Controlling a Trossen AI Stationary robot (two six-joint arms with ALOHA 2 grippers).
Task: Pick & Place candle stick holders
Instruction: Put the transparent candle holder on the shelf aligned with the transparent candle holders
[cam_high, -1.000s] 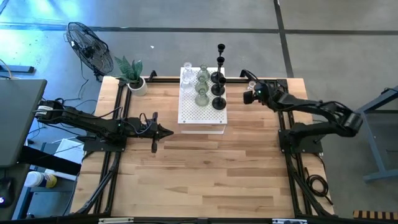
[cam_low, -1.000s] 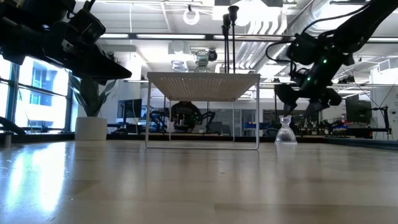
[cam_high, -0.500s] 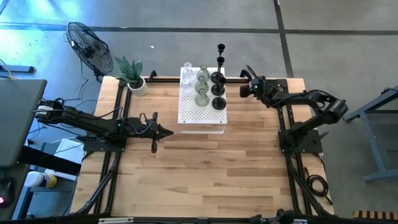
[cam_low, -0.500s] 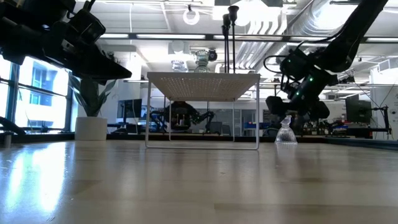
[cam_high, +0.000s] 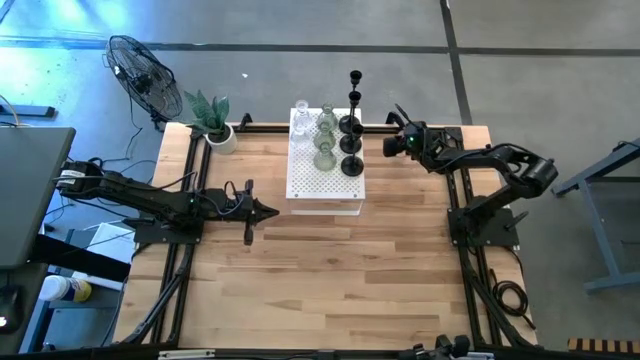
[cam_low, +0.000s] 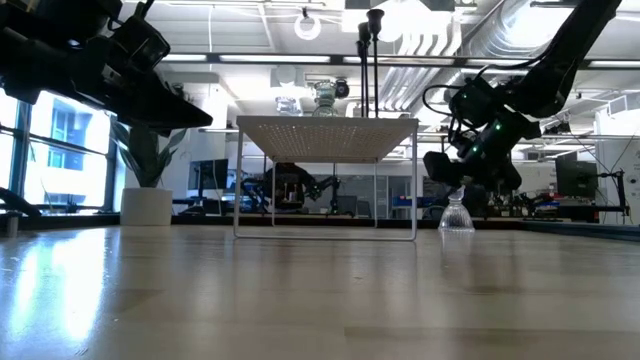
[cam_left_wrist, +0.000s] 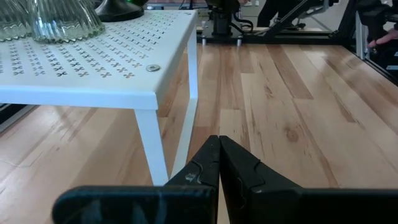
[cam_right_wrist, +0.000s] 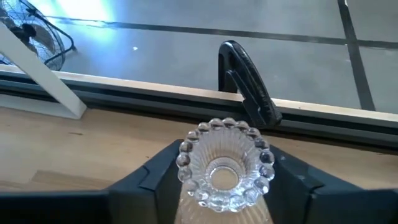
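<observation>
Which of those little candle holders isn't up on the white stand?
The clear glass holder with a beaded rim, on the table right of the white stand, between the right gripper's fingers; the others stand on top.

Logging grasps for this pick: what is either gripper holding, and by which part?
The right gripper straddles the clear glass holder just below its beaded rim; a closed grip cannot be told. The left gripper is shut, empty.

The perforated stand (cam_high: 325, 175) sits at the bench's (cam_high: 320, 280) far middle, carrying the candle stick holders (cam_high: 338, 135). A potted plant (cam_high: 212, 122) stands at its left; one glass holder (cam_low: 456, 215) stands on the bench at its right.
</observation>
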